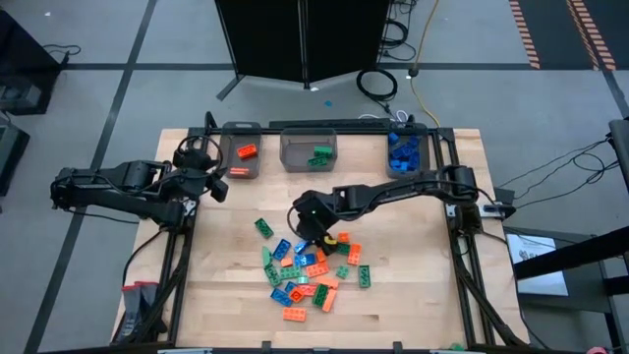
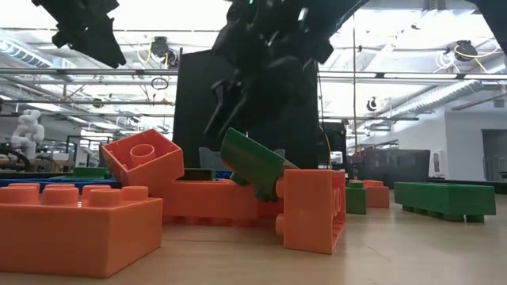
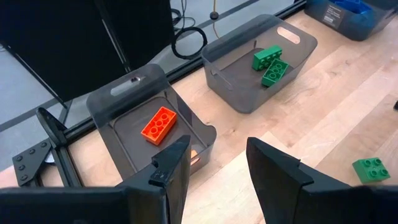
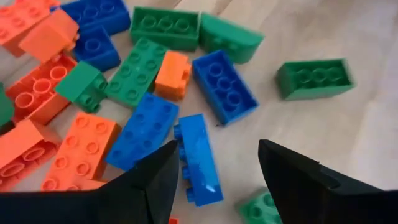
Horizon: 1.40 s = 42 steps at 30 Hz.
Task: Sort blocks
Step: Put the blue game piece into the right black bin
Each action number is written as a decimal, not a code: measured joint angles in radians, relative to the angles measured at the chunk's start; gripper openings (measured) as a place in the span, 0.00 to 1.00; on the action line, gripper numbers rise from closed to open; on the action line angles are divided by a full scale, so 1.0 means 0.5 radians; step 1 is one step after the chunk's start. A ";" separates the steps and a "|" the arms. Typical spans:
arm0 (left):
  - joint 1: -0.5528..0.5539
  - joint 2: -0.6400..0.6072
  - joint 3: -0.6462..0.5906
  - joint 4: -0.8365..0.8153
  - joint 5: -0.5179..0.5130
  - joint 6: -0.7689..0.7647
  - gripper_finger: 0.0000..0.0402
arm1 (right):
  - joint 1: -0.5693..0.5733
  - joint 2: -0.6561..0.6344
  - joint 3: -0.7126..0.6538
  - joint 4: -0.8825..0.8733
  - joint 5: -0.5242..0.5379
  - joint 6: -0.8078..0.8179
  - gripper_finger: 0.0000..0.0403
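From above, the blocks lie scattered in orange, green and blue across the middle of the table, toward its front edge. Three grey bins line the back edge: the left bin holds orange pieces, the middle bin green, the right bin blue. The left gripper hangs near the table's left edge, just in front of the left bin. The right gripper is over the back of the pile.

At table height, an orange block fills the near left, and a green block leans tilted on other orange ones — dark arm parts hang above.

The left wrist view shows the left gripper with fingers spread and nothing between them; beyond lie two orange blocks in their bin and two green blocks in the next.

The right wrist view shows the right gripper spread and empty above the pile, a blue block lying on the wood between its fingers — whether they touch it I cannot tell.
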<state>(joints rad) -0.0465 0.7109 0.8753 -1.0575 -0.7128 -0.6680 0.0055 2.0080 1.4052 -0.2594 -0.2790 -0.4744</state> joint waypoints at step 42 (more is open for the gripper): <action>0.000 0.000 0.001 -0.016 0.001 0.054 0.40 | -0.121 0.293 0.823 -0.724 0.292 0.128 0.18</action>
<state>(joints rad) -0.0467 0.7109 0.8757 -1.0656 -0.7124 -0.6411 -0.0548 2.1544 1.8166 -0.6214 -0.1330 -0.4106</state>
